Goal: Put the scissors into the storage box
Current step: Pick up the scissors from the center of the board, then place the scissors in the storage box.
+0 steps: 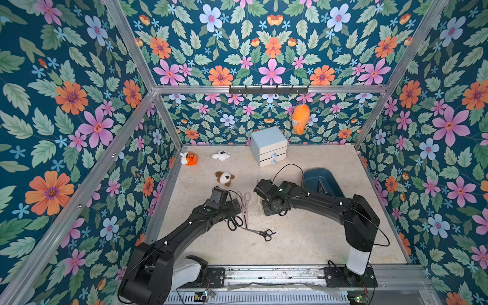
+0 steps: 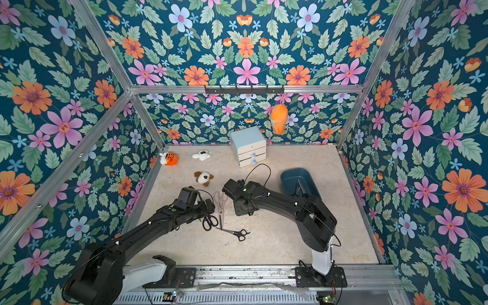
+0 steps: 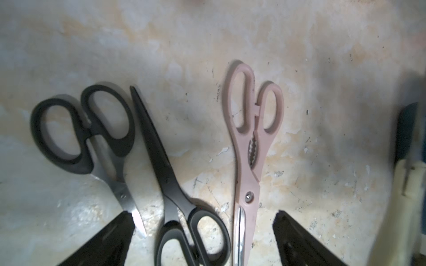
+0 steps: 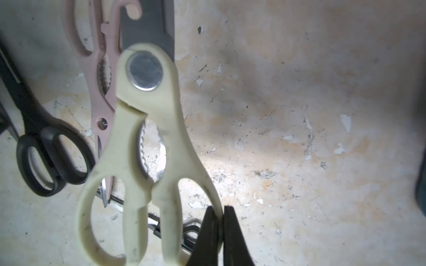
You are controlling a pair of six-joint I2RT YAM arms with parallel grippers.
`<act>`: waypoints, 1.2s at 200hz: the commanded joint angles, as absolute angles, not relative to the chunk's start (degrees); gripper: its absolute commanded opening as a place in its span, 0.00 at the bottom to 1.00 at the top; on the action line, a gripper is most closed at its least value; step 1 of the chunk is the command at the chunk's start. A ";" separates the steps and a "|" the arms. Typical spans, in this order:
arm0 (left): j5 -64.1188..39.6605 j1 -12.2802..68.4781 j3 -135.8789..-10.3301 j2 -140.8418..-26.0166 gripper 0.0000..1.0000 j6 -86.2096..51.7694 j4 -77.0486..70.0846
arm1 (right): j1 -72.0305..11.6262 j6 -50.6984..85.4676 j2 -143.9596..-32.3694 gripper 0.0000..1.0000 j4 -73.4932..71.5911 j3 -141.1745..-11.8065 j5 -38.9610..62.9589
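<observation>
The right gripper [image 4: 222, 209] is clamped on one handle ring of the cream scissors [image 4: 147, 115], just beside the pink scissors [image 4: 103, 101]; such a thin hold may let them swing, so carry slowly to the storage box [image 1: 314, 179] beside this arm; the left gripper [image 3: 202, 215] hangs wide apart above the pink scissors.

Beige table [image 1: 317, 237] holds scissors [image 1: 260, 233], storage box [image 1: 313, 182], cabinet [image 1: 269, 144], and seemingly three plush toys [image 1: 225, 178].
</observation>
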State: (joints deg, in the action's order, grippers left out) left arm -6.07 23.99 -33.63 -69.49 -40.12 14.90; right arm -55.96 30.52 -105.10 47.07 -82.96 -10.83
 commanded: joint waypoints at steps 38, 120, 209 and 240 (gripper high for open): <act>-9.39 23.99 -38.27 -76.98 0.99 -39.92 10.84 | -48.39 28.88 -93.08 0.00 51.54 -76.39 -14.14; -9.32 23.99 -41.68 -81.22 0.99 -40.77 9.67 | -22.55 19.60 -76.72 0.00 50.36 -65.01 -6.50; -7.49 24.16 -42.99 -80.64 0.99 -40.83 12.08 | -10.62 6.26 -86.40 0.00 51.20 -67.67 -7.11; -6.46 24.18 -43.00 -79.26 0.99 -40.78 13.46 | -9.60 3.30 -90.78 0.00 51.08 -70.39 -9.04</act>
State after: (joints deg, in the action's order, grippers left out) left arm -8.01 24.10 -42.68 -80.18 -41.01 11.49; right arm -10.31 7.14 -88.51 50.98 -68.77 -7.05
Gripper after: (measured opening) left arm 0.993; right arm 0.070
